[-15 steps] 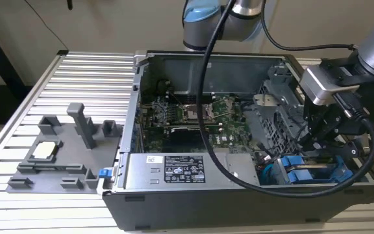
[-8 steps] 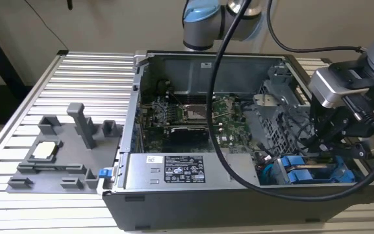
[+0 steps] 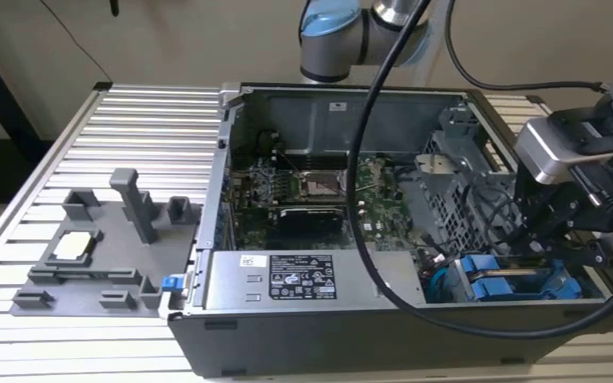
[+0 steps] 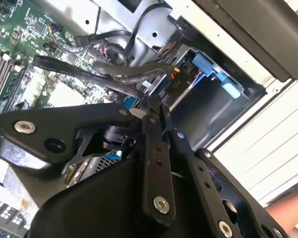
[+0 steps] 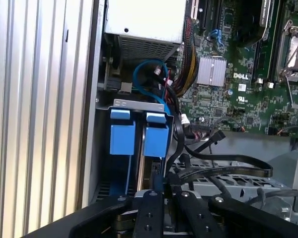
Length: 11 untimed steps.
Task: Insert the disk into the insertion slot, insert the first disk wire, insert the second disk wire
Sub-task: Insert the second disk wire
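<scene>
In the first wrist view, the black metal gripper (image 5: 164,210) hangs over the grey metal insertion slot (image 5: 139,144), whose two bright blue plastic carrier tabs (image 5: 139,136) stand side by side. Beside the slot, black flat cables (image 5: 213,158) cross a perforated grey metal cage (image 5: 238,181). Beyond the slot lie the green motherboard (image 5: 228,89) and the pale grey power supply box (image 5: 144,22). On the slot's other side runs the ribbed aluminium surface (image 5: 39,109).

Blue disk carriers (image 5: 139,136), green motherboard (image 5: 238,94), black gripper (image 4: 151,114), grey ribbed table (image 3: 147,136)
</scene>
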Available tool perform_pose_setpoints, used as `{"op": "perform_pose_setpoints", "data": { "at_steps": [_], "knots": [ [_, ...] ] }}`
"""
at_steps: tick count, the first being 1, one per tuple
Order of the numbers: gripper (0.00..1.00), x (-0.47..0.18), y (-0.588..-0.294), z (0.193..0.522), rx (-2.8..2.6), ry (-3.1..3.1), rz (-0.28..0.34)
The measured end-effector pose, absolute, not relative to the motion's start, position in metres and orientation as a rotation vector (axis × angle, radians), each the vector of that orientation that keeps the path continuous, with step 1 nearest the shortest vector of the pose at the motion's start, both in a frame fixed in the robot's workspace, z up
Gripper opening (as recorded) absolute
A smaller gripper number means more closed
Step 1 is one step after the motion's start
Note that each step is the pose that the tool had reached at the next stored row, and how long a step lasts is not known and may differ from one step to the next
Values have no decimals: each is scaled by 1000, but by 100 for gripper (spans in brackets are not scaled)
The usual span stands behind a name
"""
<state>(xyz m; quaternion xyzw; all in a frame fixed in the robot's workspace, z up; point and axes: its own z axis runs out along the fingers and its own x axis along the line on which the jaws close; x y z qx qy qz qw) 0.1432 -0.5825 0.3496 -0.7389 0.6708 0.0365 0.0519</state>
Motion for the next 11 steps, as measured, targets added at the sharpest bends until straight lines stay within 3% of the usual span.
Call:
{"op": "perform_pose_setpoints", "data": {
  "at_steps": [11],
  "knots": [
    [16,143,-583,344,-2147,2138,107]
  ]
}}
